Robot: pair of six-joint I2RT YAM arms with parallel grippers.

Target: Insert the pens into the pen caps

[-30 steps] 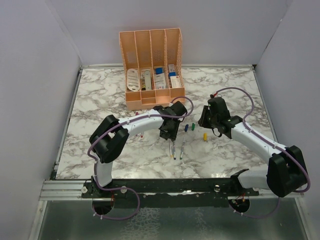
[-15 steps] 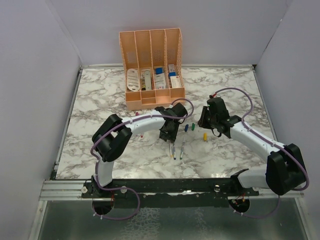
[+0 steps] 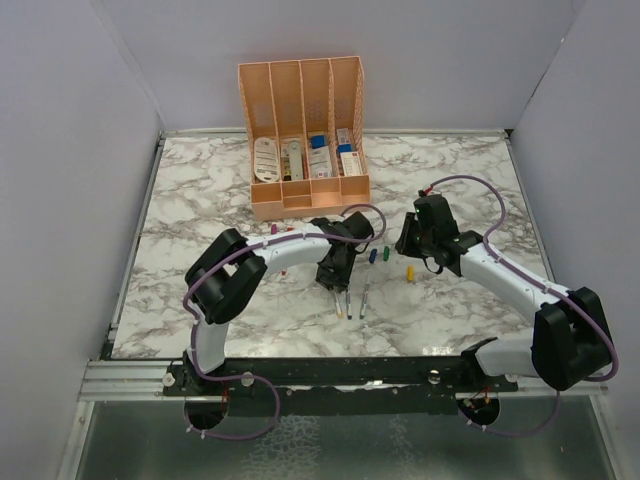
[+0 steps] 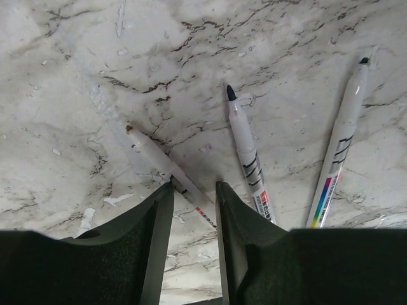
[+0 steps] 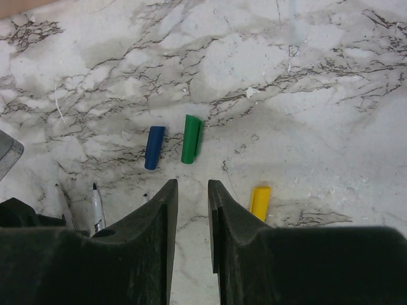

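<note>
Left hand: jaws narrowly parted, straddling the front half of a slim grey-white pen with an orange-yellow tip, which lies flat on the marble worktop.

Right hand: narrow gap, empty. Stubby green plastic cap lies just ahead, with the stubby blue plastic cap beside it.

White-and-grey veined marble tabletop, enclosed left, right and far by plain pale grey walls. Peach slatted plastic desk organiser at far centre; ribbed aluminium rail along near edge.
</note>
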